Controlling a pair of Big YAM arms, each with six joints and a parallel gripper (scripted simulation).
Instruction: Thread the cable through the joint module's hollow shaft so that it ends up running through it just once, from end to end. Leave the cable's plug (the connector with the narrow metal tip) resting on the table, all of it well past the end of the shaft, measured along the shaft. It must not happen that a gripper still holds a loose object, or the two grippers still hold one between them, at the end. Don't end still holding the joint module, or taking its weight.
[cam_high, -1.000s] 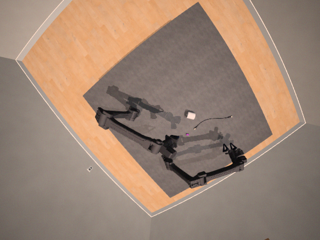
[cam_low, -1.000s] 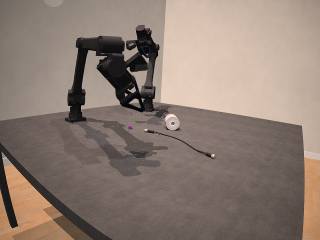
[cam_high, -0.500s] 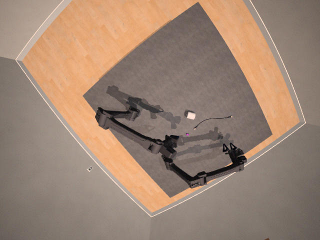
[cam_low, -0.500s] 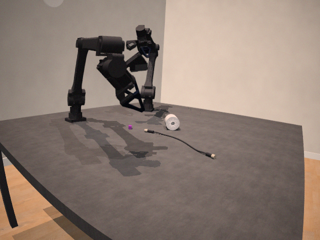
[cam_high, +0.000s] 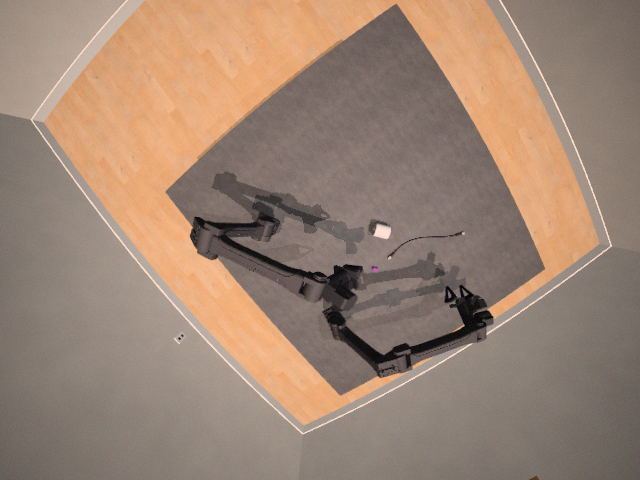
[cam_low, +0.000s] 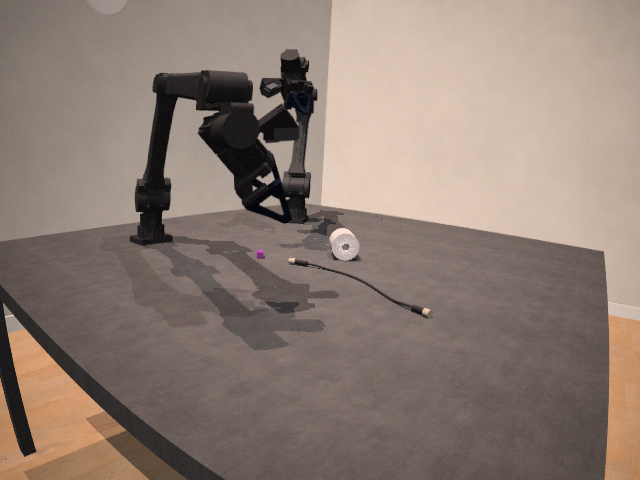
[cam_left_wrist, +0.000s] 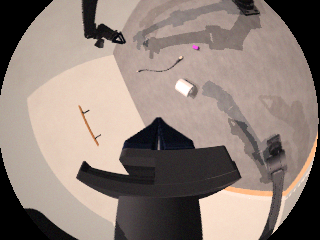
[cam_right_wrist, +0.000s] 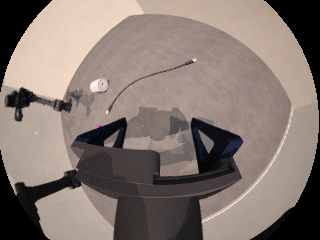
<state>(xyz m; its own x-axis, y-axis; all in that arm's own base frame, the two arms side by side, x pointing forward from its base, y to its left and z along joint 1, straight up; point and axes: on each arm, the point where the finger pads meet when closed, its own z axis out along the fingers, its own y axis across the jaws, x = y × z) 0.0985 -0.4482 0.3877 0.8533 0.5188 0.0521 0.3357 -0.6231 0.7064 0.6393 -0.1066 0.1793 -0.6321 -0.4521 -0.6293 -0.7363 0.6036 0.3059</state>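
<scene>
Lying beside white joint module (cam_high: 381, 230) (cam_low: 341, 239) (cam_left_wrist: 184, 88) (cam_right_wrist: 98, 86), 1 unthreaded black cable (cam_high: 421, 238) (cam_low: 369, 283) (cam_left_wrist: 161, 71) (cam_right_wrist: 142, 78)

The dark table (cam_high: 413, 129) (cam_low: 465, 361) (cam_left_wrist: 220, 65) (cam_right_wrist: 225, 85) bears a cable (cam_high: 424, 237) (cam_low: 368, 283) (cam_left_wrist: 160, 70) (cam_right_wrist: 142, 78), white cylinder (cam_high: 382, 230) (cam_low: 343, 244) (cam_left_wrist: 184, 87) (cam_right_wrist: 98, 85) — and (tiny thing) a purple cube (cam_high: 375, 268) (cam_low: 260, 254) (cam_left_wrist: 196, 47) (cam_right_wrist: 98, 127).

White module (cam_high: 382, 230) (cam_low: 338, 239) (cam_left_wrist: 184, 88) (cam_right_wrist: 98, 85), black cable (cam_high: 424, 237) (cam_low: 366, 283) (cam_left_wrist: 159, 71) (cam_right_wrist: 142, 78), 1 magenta cube (cam_high: 375, 268) (cam_low: 260, 254) (cam_left_wrist: 196, 47) (cam_right_wrist: 98, 127), mottled grey tabletop (cam_high: 413, 129) (cam_low: 413, 387) (cam_left_wrist: 225, 70) (cam_right_wrist: 225, 85)

We note a small purple cube (cam_high: 375, 268) (cam_low: 260, 254) (cam_left_wrist: 195, 47) (cam_right_wrist: 98, 127) on the table, and a wall outlet (cam_high: 179, 337) beyond it.
</scene>
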